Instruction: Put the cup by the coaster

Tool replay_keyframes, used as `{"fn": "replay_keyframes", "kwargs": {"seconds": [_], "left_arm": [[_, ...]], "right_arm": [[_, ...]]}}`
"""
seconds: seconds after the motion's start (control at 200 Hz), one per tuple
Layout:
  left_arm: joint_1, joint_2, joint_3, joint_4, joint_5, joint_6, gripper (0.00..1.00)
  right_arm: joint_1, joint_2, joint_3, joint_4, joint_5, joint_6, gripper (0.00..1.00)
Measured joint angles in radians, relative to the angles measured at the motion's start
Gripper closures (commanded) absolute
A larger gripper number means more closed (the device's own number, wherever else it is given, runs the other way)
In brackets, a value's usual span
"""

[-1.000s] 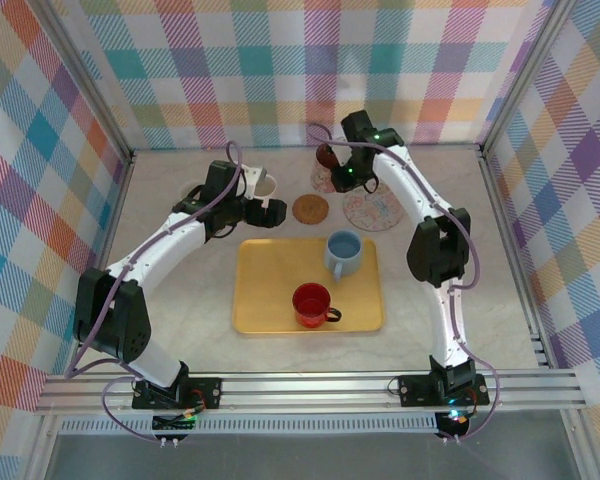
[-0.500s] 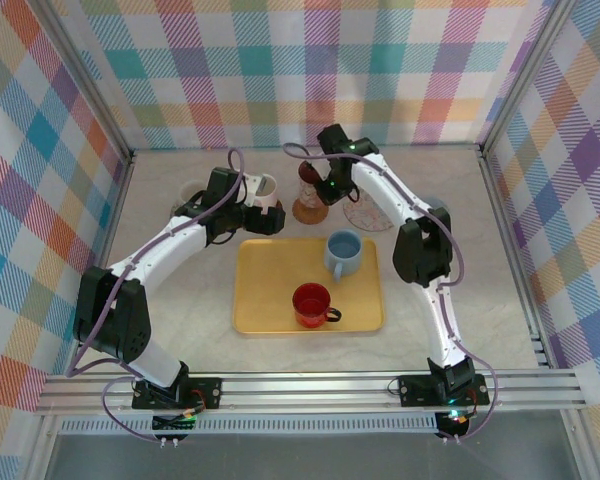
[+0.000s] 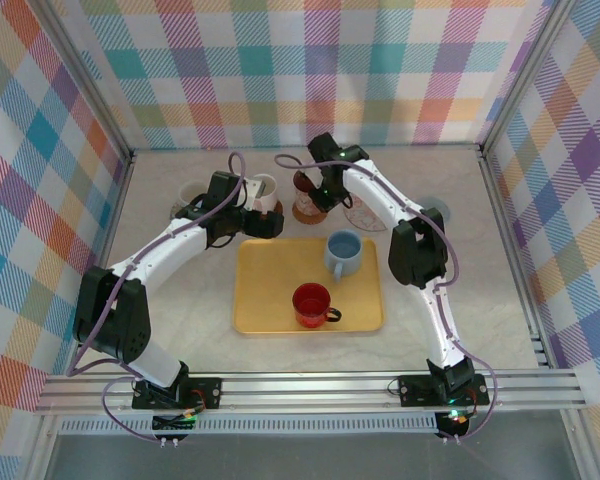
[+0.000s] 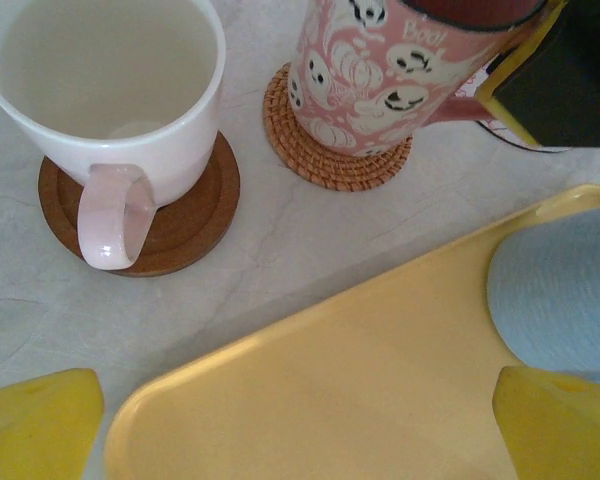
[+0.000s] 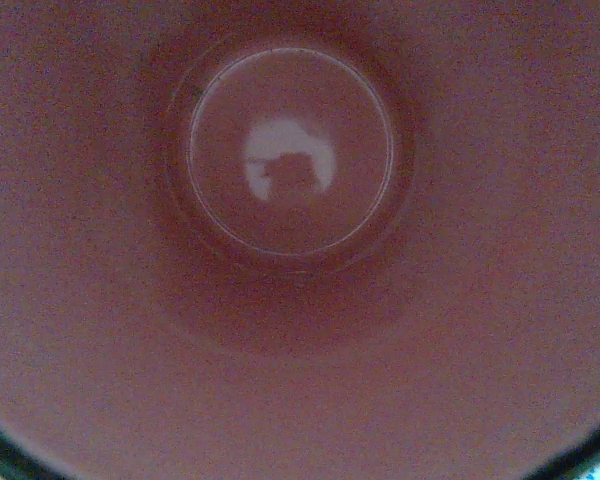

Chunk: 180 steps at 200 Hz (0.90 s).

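Top view, upper centre: right end effector [image 3: 318,188] clenched on the pink cup [image 3: 303,184], grip at the rim on the cup's right side. Left wrist view, top of frame: same cup with white ghost faces on the wall, slightly tilted, base over the woven coaster [image 4: 332,166]. Cannot tell whether base rests on the coaster or hangs just above it. Right wrist view: straight down into the cup, dull red inside, round bottom with a pale reflection at centre.

Just left of the woven coaster: white mug [image 4: 110,85] upright on a dark wooden coaster [image 4: 195,215], pink handle toward bottom of frame. Mug and pink cup near each other, apart.

Left end effector [image 3: 268,222] released, yellow fingers [image 4: 35,420] spread wide at the two bottom corners of the left wrist view, nothing between them. Hovers over the upper left corner of the yellow tray [image 3: 270,300], below the white mug in the top view.

On the tray: blue mug [image 3: 343,252] at upper right, red mug [image 3: 312,303] at lower centre, both upright, well apart from each other.

Right of the pink cup, partly under the right arm: flat round patterned disc [image 3: 368,215] on the surface [image 3: 180,260]. Detail of pattern too small to tell. Surface pale, marbled.
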Motion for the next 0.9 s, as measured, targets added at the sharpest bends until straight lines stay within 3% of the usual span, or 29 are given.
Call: {"fn": "replay_keyframes", "kwargs": {"seconds": [0.9], "left_arm": [[0.000, -0.010, 0.000, 0.000, 0.000, 0.000, 0.00]], "right_arm": [[0.011, -0.082, -0.179, 0.121, -0.010, 0.000, 1.00]]}}
